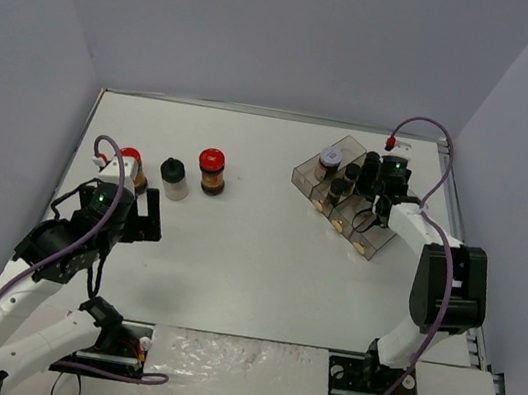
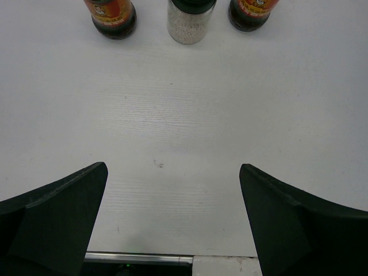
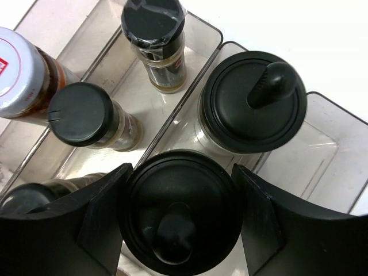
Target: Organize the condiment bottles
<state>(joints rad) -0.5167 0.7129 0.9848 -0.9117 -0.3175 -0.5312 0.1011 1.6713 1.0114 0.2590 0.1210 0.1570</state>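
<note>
The right gripper's [image 3: 183,168] fingers are clamped on a black-lidded jar [image 3: 183,218] standing in the clear compartment tray [image 3: 325,144], upper right of the top view, among neighbouring jars [image 3: 253,100]; the left gripper's [image 2: 172,168] fingers are spread wide over the table [image 2: 184,115], lower left; two red-capped bottles [image 1: 212,171] and a white-grain jar [image 2: 187,23] stand in a row just beyond it.

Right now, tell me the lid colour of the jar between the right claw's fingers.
Black, on the knob-lidded round jar; the right wrist view shows it best.
</note>
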